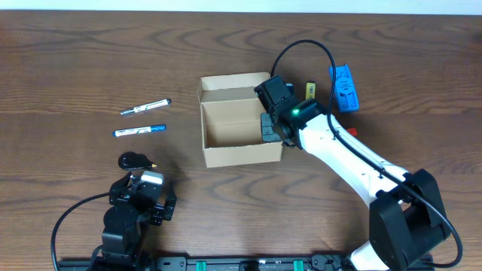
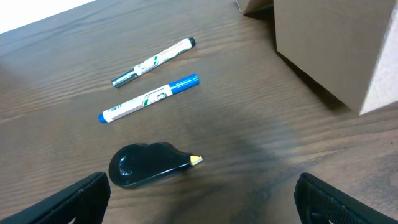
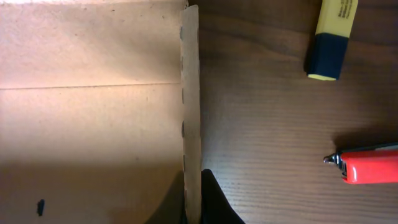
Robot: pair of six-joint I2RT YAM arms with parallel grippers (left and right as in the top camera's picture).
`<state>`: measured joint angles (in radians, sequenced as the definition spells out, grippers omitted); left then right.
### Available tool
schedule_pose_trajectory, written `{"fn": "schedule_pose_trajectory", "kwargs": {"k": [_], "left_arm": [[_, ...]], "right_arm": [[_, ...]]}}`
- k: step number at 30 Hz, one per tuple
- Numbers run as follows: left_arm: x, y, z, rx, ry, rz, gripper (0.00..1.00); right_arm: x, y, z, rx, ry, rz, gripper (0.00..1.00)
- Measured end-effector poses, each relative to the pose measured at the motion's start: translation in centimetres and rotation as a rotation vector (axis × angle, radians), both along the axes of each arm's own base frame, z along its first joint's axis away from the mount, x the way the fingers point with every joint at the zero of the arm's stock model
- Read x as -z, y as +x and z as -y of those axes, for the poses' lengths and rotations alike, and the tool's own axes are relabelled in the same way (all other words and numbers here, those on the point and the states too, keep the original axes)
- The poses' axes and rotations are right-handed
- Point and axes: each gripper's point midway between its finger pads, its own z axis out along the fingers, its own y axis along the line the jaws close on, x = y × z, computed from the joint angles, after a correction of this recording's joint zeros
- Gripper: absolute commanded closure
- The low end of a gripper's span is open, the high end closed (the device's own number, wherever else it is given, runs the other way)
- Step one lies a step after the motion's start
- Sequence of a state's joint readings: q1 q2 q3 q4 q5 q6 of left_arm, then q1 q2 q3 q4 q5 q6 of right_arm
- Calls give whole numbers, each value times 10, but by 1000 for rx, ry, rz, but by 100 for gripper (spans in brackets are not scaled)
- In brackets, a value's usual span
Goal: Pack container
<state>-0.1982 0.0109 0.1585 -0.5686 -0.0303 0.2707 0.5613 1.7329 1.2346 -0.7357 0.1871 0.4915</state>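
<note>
The left gripper (image 2: 199, 190) is held spread just short of a black teardrop-shaped tape dispenser (image 2: 146, 165). Farther along the wooden counter (image 1: 75, 60), the open tan cardboard box (image 1: 241, 156) is met at its right wall by the right gripper (image 1: 273, 129), whose fingers are closed. Packing seems early; a loose item must be grasped next.

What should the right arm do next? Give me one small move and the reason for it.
Probably open the right gripper, lift it clear of the container and shift it right, toward the yellow highlighter. The gripper sits at the container's right wall, pinching it between its closed fingers. The container looks empty, and the highlighter lies just beyond that wall, the nearest item to that arm.
</note>
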Motion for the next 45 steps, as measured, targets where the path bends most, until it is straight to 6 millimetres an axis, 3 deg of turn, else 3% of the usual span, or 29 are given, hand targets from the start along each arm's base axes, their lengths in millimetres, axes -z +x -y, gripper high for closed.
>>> {"fn": "schedule_pose_trajectory", "kwargs": {"k": [8,9,10,13,18,24,28,33,35,40,45], "left_arm": [[0,0,0,0,0,0,5],[0,0,0,0,0,0,5],[0,0,0,0,0,0,5],[0,0,0,0,0,0,5],[0,0,0,0,0,0,5],[0,0,0,0,0,0,5],[0,0,0,0,0,0,5],[0,0,0,0,0,0,5],[0,0,0,0,0,0,4],[0,0,0,0,0,0,4],[0,0,0,0,0,0,5]], "right_arm": [[2,4,2,21,-5,27,99],[3,4,3,25,-5,26,95],[3,3,3,29,-6,24,85],[4,3,3,43,-1,24,38],[4,3,2,44,10,23,30],[4,-2,-3,37,39,-2,1],[-22,-8,-1,27,71,28,1],[-98,-12,10,-32,133,188,1],[-117,-19,16,-60,134,225,1],[-141,-39,41,-126,56,261,1],[-143,-41,71,-95,-56,270,1]]}}
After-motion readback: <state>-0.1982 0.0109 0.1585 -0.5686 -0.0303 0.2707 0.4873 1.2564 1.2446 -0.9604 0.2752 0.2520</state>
